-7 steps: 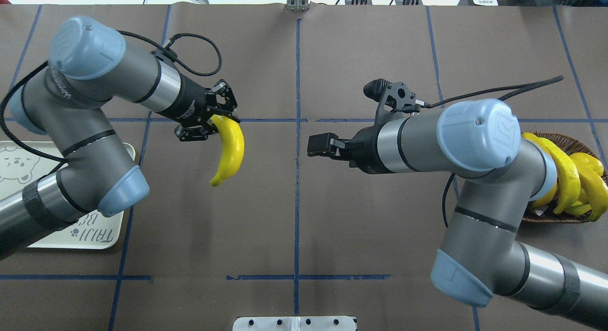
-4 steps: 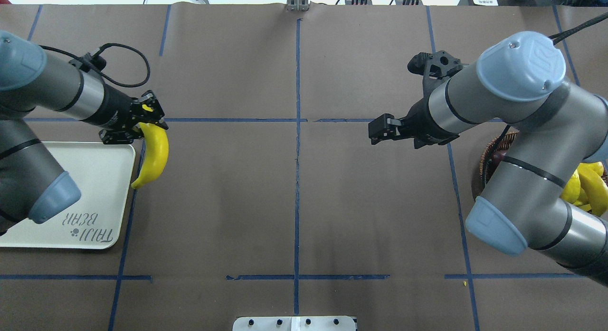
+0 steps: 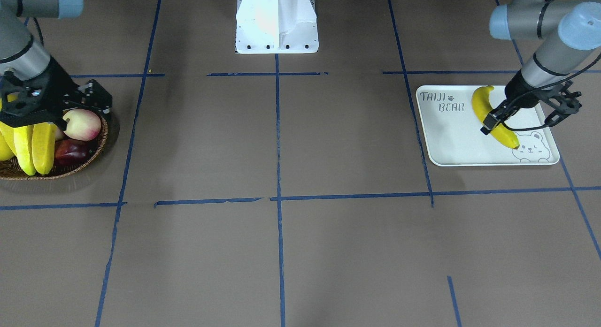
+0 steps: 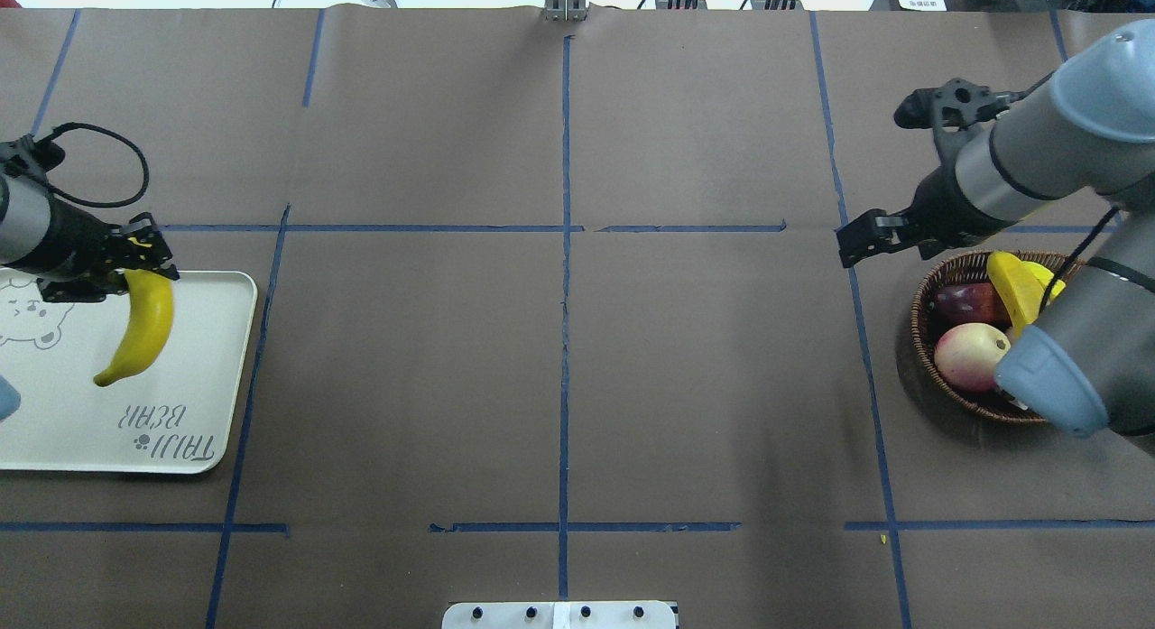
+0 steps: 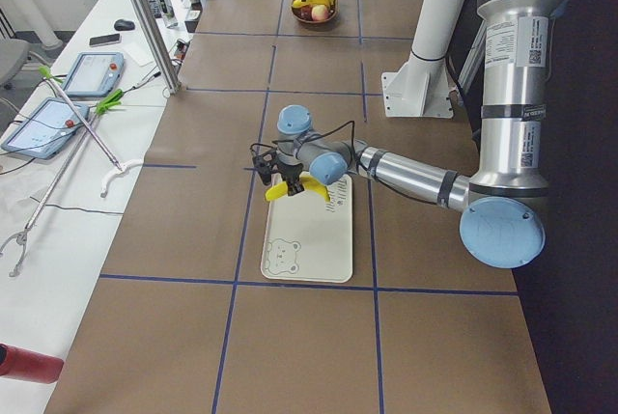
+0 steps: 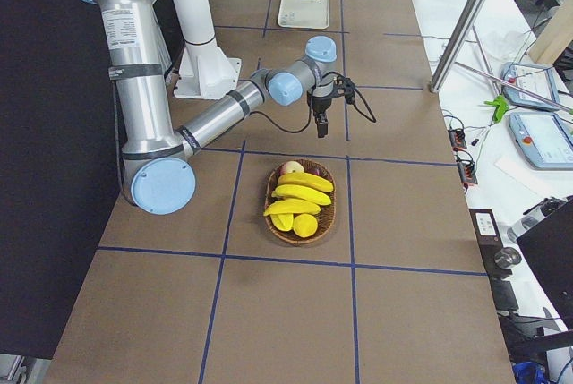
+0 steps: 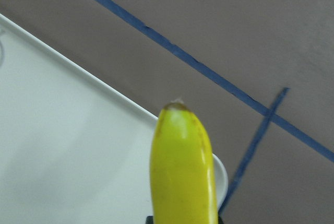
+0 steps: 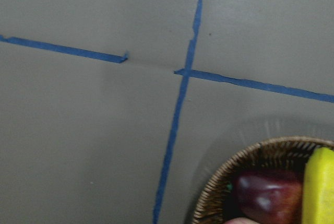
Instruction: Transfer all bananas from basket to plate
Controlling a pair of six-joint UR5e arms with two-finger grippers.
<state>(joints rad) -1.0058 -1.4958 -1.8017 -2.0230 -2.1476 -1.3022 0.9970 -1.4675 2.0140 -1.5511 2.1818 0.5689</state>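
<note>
Step in hand: delivery of one banana [image 4: 140, 327] to the plate [image 4: 212, 367]. The left gripper [image 4: 135, 266] pinches it around its middle, jaws pressed on the fruit, and the body curves down over the plate's bare middle, between the bear print and the lettering. The side view suggests it hangs just above the surface; contact at the lower tip I cannot confirm. The left wrist view shows the greenish tip over the plate's corner, with taped worktop [image 4: 559, 385] beyond. The other bananas [image 6: 303, 194] lie heaped in the basket [image 4: 920, 336] at the far end of the worktop, beside a peach-coloured fruit [image 4: 970, 354] and a dark red fruit [image 4: 961, 302]. The right gripper [image 4: 857, 243] hovers just outside the basket rim, holding nothing; whether its jaws are spread or closed I cannot tell. Judgement: task is early, with no banana released yet. Next move calls for lowering until the banana rests flat, then parting the jaws and lifting straight up so it does not roll off the plate.
</note>
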